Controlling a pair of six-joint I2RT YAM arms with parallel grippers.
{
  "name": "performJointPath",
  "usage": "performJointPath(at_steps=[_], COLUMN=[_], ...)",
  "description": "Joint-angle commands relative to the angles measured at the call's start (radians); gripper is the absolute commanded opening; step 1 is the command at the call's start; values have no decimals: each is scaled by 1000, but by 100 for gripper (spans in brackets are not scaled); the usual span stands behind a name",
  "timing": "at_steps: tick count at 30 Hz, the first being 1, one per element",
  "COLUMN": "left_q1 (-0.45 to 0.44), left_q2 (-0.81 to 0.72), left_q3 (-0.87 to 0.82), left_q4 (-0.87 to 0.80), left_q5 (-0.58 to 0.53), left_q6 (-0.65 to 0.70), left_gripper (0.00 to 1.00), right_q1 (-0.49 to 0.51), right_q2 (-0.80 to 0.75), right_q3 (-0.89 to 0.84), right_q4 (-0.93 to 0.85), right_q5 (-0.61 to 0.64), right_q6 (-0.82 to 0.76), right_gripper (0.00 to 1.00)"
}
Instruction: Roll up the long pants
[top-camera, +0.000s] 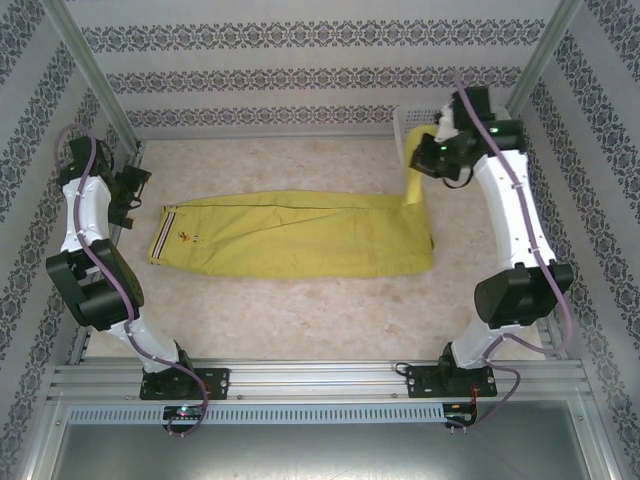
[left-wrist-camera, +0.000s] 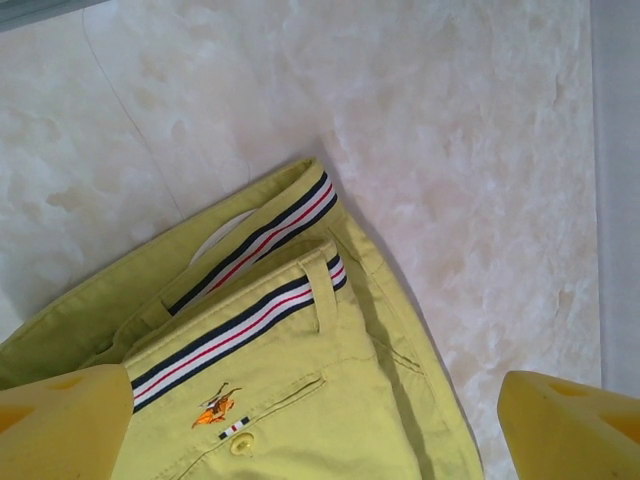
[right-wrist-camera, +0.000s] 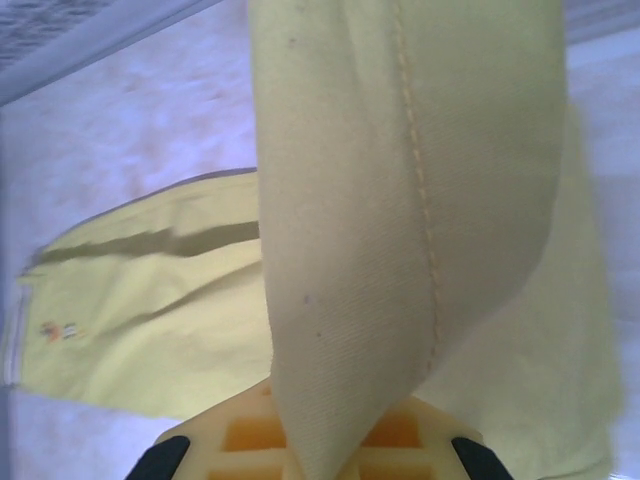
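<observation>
The long pants (top-camera: 290, 235) lie flat across the table, yellow-green, with the striped waistband (top-camera: 163, 235) at the left and the legs running right. My right gripper (top-camera: 425, 158) is shut on the leg end and holds it lifted above the table at the back right, so a strip of cloth (top-camera: 413, 185) hangs down from it. In the right wrist view that leg cloth (right-wrist-camera: 400, 200) is pinched in my right gripper (right-wrist-camera: 335, 445). My left gripper (top-camera: 130, 195) hovers open beside the waistband. In the left wrist view its yellow fingers (left-wrist-camera: 60, 425) stand far apart over the waistband (left-wrist-camera: 250, 320).
A white mesh basket (top-camera: 412, 112) stands at the back right corner behind the right gripper. Metal frame posts (top-camera: 95, 80) and patterned walls close in the table. Bare marble tabletop (top-camera: 300, 320) lies in front of the pants.
</observation>
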Motion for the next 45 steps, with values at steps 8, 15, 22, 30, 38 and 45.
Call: performJointPath(at_steps=[8, 15, 22, 30, 38, 45], left_q1=[-9, -10, -10, -9, -9, -9], left_q2=[-53, -52, -38, -26, -27, -34], left_q3=[86, 112, 122, 122, 118, 120], left_q4=[-94, -112, -115, -111, -113, -116], left_q5=[-14, -21, -17, -17, -15, -14], left_q6=[30, 39, 49, 50, 50, 50], left_gripper=[95, 95, 96, 96, 96, 97], right_q1=[355, 498, 600, 658, 680, 709], right_q2=[189, 472, 666, 748, 779, 827], right_q3=[69, 422, 636, 664, 665, 705], right_q4=[404, 405, 463, 522, 569, 621], right_q5=[-133, -159, -210, -234, -254, -275], right_q6=[329, 410, 523, 598, 649, 714], right_gripper=[0, 0, 0, 0, 0, 0])
